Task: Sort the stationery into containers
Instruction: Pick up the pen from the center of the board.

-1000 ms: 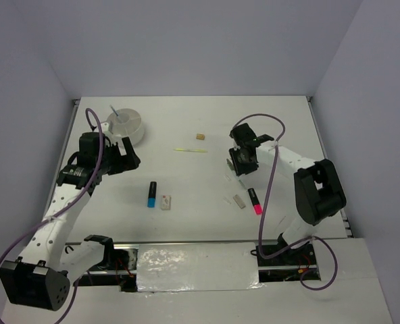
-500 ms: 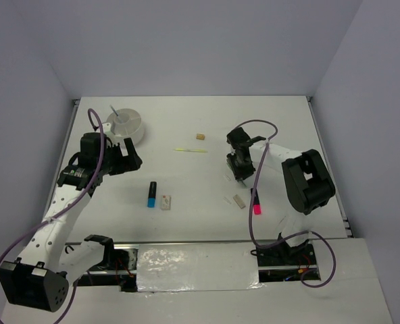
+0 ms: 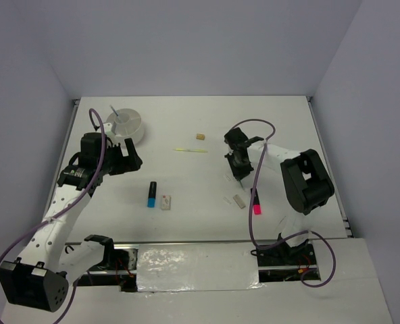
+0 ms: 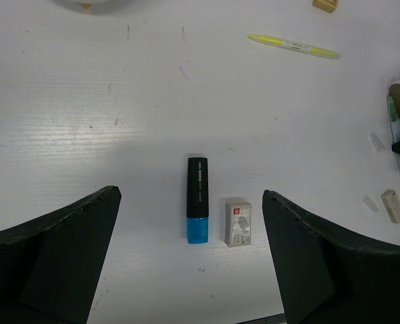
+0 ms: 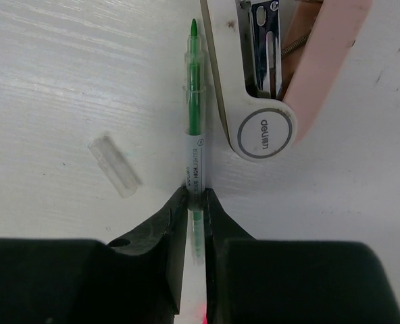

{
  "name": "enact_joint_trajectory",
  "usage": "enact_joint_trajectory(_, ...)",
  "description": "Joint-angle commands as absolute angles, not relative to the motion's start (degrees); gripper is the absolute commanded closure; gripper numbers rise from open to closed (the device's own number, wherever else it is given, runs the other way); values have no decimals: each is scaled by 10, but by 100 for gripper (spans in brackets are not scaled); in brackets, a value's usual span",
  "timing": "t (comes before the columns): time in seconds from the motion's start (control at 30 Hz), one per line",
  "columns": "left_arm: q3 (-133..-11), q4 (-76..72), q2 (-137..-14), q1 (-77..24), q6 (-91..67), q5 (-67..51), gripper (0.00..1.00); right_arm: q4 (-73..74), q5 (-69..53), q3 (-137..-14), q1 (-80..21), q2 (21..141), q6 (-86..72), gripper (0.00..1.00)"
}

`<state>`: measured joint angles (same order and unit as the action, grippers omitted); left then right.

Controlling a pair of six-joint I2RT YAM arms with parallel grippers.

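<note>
The white cup [image 3: 127,125] stands at the far left with a grey pen [image 3: 115,113] in it. My left gripper [image 3: 127,158] hangs open and empty just in front of the cup. In the left wrist view it [image 4: 190,194] is above the blue-and-black marker [image 4: 197,199] and the white eraser [image 4: 238,222]. My right gripper [image 5: 195,196] is shut on a thin green highlighter pen [image 5: 195,145] that lies on the table beside a pink-and-white stapler [image 5: 267,128]. The yellow-green stick [image 3: 190,150], tan eraser [image 3: 200,136], grey eraser [image 3: 239,200] and pink highlighter [image 3: 256,202] lie loose.
A clear cap [image 5: 114,166] lies left of the green pen. Another clear cap [image 4: 370,203] lies near the grey eraser [image 4: 393,205]. The table's side walls rise at the left and right, and its taped front edge [image 3: 193,256] runs between the arm bases.
My right arm folded in and its gripper came down slightly left onto the green pen and shut on it. The left arm has hardly moved.
</note>
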<state>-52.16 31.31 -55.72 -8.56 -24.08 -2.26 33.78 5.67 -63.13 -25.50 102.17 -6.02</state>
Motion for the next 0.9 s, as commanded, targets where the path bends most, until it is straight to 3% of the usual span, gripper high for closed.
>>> enact_joint_trajectory(0.0, -523, 298, -555, -90, -232, -28, 1, 321, 65, -642, -267, 1010, -55, 87)
enact_joint_trajectory(0.17, -522, 299, -556, -92, -235, -20, 1, 334, 75, -653, -279, 978, -55, 90)
enact_joint_trajectory(0.27, -522, 295, -562, -93, -237, -26, 1, 357, 90, -672, -282, 945, -62, 100)
enact_joint_trajectory(0.53, -525, 284, -588, -98, -286, -32, 1, 416, 91, -720, -283, 821, -85, 100)
enact_joint_trajectory(0.63, -546, 295, -616, -139, -330, 23, 1, 445, 118, -731, -284, 790, -101, 100)
enact_joint_trajectory(0.77, -604, 301, -686, -282, -445, 140, 1, 489, 186, -729, -281, 756, -138, 100)
enact_joint_trajectory(0.87, -620, 277, -727, -339, -508, 143, 1, 484, 197, -708, -266, 721, -165, 100)
